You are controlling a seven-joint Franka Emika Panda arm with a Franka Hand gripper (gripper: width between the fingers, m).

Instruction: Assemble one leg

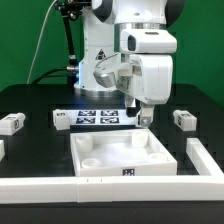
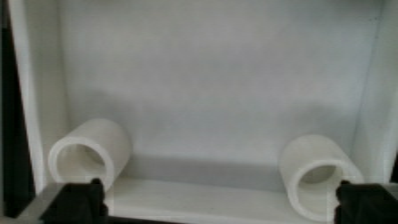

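Observation:
The large white square panel [image 1: 120, 152] lies in the middle of the table, its round corner sockets facing up. My gripper [image 1: 144, 115] hangs over the panel's far edge, towards the exterior view's right. In the wrist view the gripper [image 2: 222, 205] is open and empty. Its dark fingertips [image 2: 71, 200] stand wide apart over the panel [image 2: 205, 80], beside two round sockets [image 2: 89, 150]. One leg [image 1: 10, 123], a small white block, lies at the exterior view's left. Another leg [image 1: 184, 119] lies at the exterior view's right. Both are well apart from the gripper.
The marker board [image 1: 95, 117] lies behind the panel, under the arm. A low white wall [image 1: 110, 186] runs along the front and turns up the exterior view's right side [image 1: 205, 157]. The arm's base stands at the back.

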